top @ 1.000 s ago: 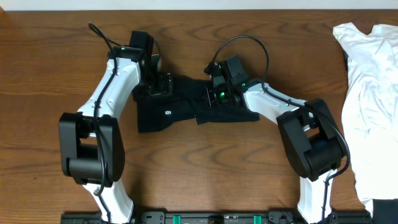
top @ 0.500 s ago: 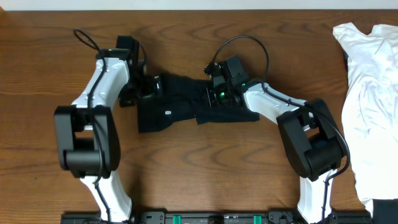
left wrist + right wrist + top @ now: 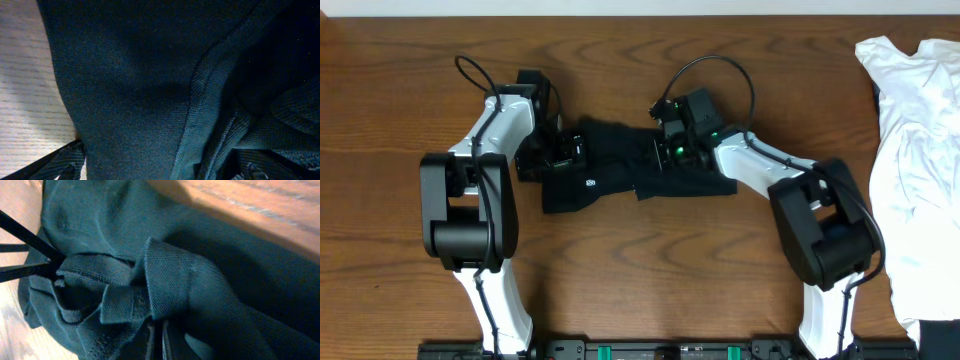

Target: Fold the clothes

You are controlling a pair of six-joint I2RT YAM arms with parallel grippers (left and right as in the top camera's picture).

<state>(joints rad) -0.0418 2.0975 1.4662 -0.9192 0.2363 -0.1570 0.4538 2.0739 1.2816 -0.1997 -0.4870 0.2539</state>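
- The right claw [image 3: 156,340] is pinched nearly closed on a raised fold of the dark shirt [image 3: 610,170]. Its two thin fingers [image 3: 150,339] stand side by side with the cloth bunched just above them.
- The left claw [image 3: 565,150] is spread wide. In its wrist view the two fingers [image 3: 65,167] show only at the bottom corners, with dark fabric filling the space between them. It sits low over the cloth, but whether it presses on it cannot be told.
- Count: two arms, two claws and two garments (one dark, one white).
- The dark shirt lies crumpled on the table [image 3: 650,270] between the two claws, in the upper middle of the overhead view. The left claw is at its left edge, where bare wood shows just beside the fabric. The right claw is over its upper right part, where the folds pile up.
- The white shirt [image 3: 915,150] lies at the table's far right edge, well apart from both claws and touched by neither.
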